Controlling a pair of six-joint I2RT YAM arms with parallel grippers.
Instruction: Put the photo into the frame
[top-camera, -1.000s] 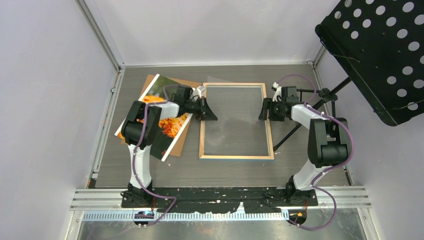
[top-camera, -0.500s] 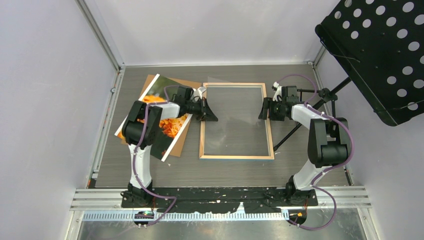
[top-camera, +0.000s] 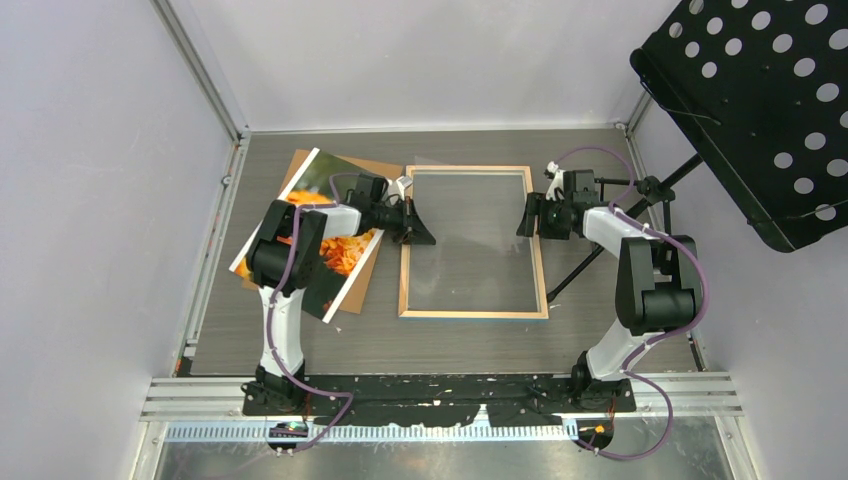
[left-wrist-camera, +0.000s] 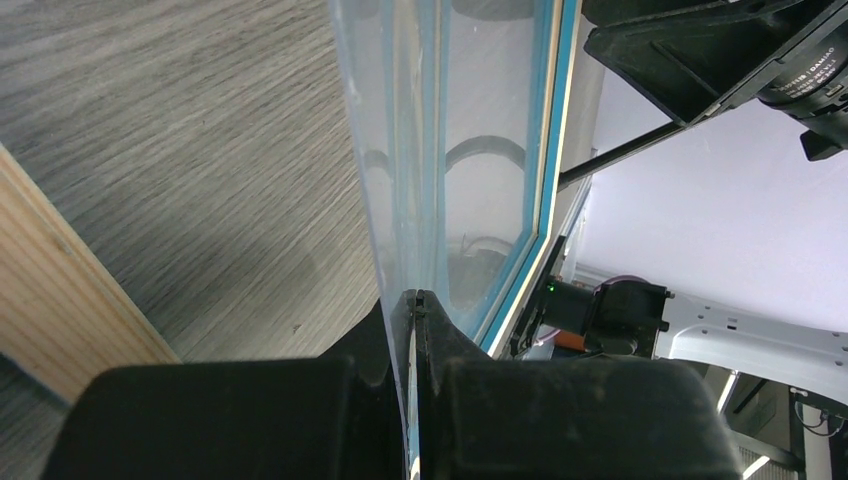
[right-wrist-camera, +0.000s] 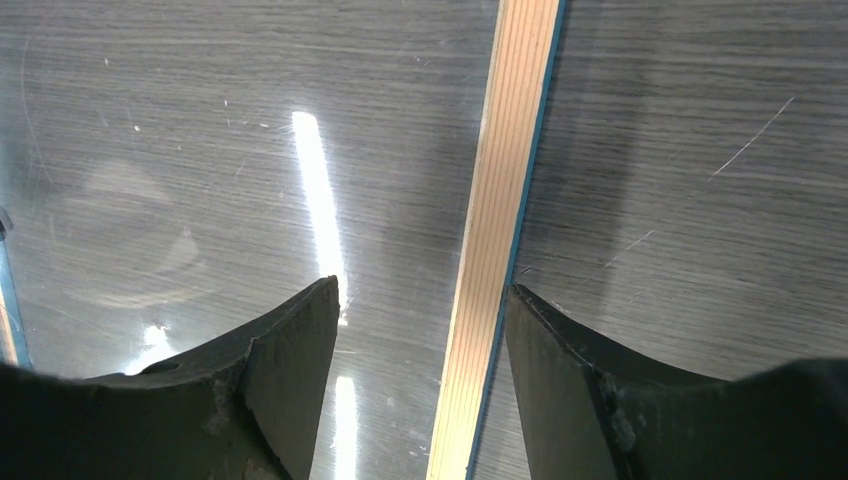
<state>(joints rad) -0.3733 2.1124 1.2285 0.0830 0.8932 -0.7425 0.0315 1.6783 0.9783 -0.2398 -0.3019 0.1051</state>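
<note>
grey wood-grain bench (top-camera: 300, 345) carries the photo (top-camera: 340, 255) at the left, face up on a brown backing board (top-camera: 375, 165), beside the frame and not yet in it. left gripper (top-camera: 422, 234) is clamped on the clear pane (left-wrist-camera: 440, 150) at the left rail of the frame (top-camera: 473, 313), which lies back up mid-bench. right gripper (top-camera: 527, 218) stands wide astride the right rail, so i judge inserting the photo is all still to do.

Black-white arms (top-camera: 283, 335), purple cables (top-camera: 691, 268), black bases (top-camera: 268, 393).

Photo (top-camera: 347, 252) atop board (top-camera: 378, 166), left of frame (top-camera: 470, 314)
</note>
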